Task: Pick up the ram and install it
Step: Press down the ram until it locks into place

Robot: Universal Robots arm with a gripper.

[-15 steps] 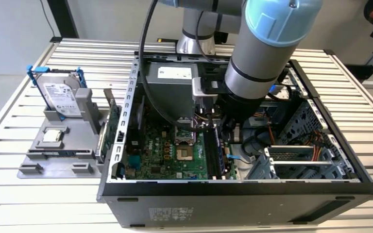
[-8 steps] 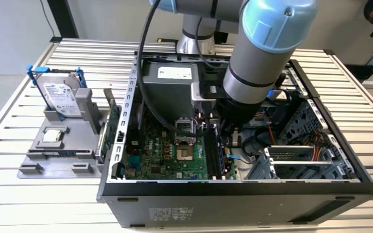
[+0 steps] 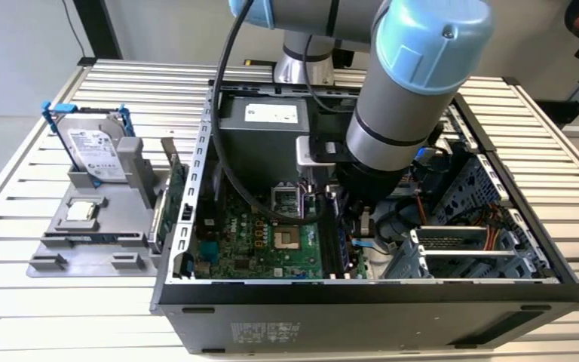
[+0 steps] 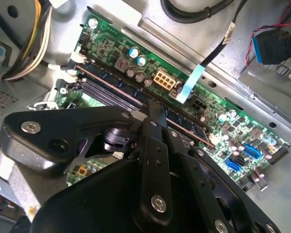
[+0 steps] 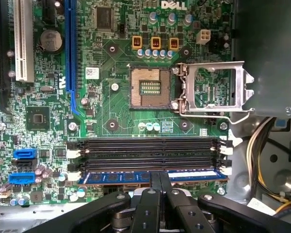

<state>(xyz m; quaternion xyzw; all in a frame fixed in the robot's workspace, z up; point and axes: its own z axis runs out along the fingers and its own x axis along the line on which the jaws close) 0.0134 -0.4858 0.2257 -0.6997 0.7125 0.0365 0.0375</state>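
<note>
a boxy black steel computer case (image 3: 370,317) lies open on a slatted metal table (image 3: 28,181), filling the exterior view's centre and lower right, with the arm's pale blue, rounded wrist reaching in from the top. inside, the glossy green motherboard (image 5: 116,111) carries an open square processor socket (image 5: 150,87). the black, angular gripper (image 5: 159,180) is shut with its tips against the top of the ram (image 5: 150,176), a thin blue-edged stick standing in the slot at the lower centre of the first wrist view.

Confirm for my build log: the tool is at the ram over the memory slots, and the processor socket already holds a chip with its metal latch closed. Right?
Not quite. In the first wrist view the square processor socket is empty and its silver metal latch frame is swung open. The black tool is at the blue-labelled ram stick over the long black memory slots.
</note>
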